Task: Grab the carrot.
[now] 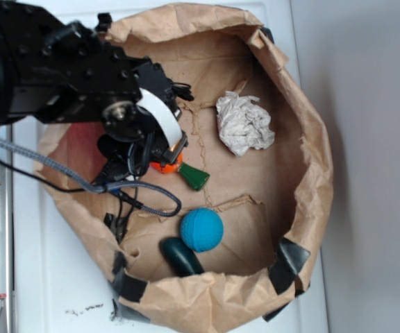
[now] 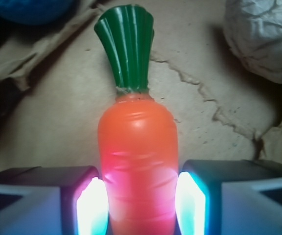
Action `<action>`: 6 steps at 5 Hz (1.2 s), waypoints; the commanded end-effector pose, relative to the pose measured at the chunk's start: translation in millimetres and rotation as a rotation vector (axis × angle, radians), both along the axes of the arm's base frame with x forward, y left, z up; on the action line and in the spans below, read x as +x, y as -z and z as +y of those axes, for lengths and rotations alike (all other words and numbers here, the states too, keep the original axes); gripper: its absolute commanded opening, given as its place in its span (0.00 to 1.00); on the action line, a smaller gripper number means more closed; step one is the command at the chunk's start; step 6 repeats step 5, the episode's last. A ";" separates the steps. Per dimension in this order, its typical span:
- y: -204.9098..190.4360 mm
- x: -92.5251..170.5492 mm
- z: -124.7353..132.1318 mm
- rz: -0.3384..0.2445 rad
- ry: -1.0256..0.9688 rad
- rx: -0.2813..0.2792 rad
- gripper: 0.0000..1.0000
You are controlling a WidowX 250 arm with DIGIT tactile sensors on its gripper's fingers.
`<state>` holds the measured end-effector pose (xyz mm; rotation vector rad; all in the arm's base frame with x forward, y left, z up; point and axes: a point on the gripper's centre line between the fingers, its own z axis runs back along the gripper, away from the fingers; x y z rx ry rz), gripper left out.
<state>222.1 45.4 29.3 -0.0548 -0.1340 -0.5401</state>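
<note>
- The tool [image 2: 140, 205] is sitting low inside the paper bag [image 1: 311, 173], its two lit pads [image 2: 93, 208] bracketing the orange body of the carrot [image 2: 138, 166]. In the wrist view the pads are lying right against the carrot's flanks with no gap showing, so the tool is judged to be closing on or already gripping the carrot; how firm the squeeze is cannot be told.
- The carrot is lying flat on the bag floor, left of the floor's centre, thick end between the pads and green stem [image 2: 126, 46] pointing away from the tool. This alignment is letting the pads take the widest, smoothest part of the body rather than the narrow stem.
- In the exterior view the arm [image 1: 61, 76] is reaching in over the bag's left rim and hiding most of the carrot; only a patch of orange and the stem are showing.
- Further along, the blue ball [image 1: 201, 229] is resting near the bag's lower rim, with the dark-green rounded object [image 1: 180, 255] just beside it; both are clear of the grasp.
- Farthest, the crumpled paper wad [image 1: 245, 123] is lying toward the bag's upper right, well apart.
- Judgement: the grasp is nearly made; lifting is the remaining step, and the smooth plastic could slip.
</note>
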 end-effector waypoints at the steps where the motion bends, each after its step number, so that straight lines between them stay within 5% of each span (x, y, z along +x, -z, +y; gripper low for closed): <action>1: -91.3 17.3 13.7 -0.086 -0.104 -0.117 0.00; 2: -118.7 20.3 9.6 -0.106 -0.100 -0.131 0.00; 4: -156.5 15.2 -14.7 -0.166 -0.099 -0.034 0.00; 6: -163.4 14.8 -21.7 -0.164 -0.110 -0.006 0.00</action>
